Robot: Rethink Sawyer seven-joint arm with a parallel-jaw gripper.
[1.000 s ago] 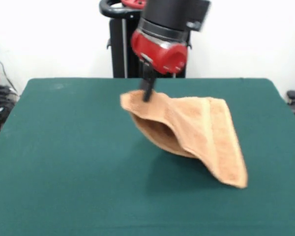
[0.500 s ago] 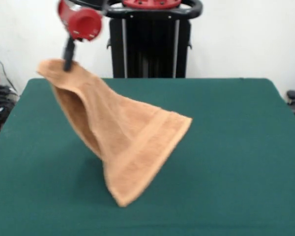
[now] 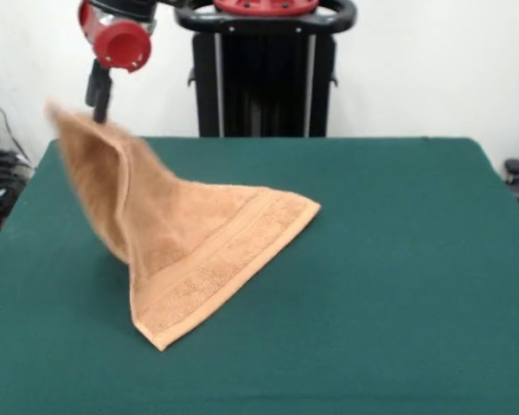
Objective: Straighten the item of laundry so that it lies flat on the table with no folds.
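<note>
Item: tan terry hand towel (image 3: 177,251), banded border, one corner hoisted in your gripper (image 3: 98,111), which pinches it; the rest slopes down, draped and folded, onto the green table (image 3: 398,259).

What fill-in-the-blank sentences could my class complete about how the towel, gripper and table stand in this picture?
1. The gripper holds one ____ of the towel up in the air.
2. The towel's lower part rests on the ____ table.
3. The towel's colour is ____.
4. The gripper is near the picture's top ____ corner.

Missing words: corner; green; tan; left
</note>
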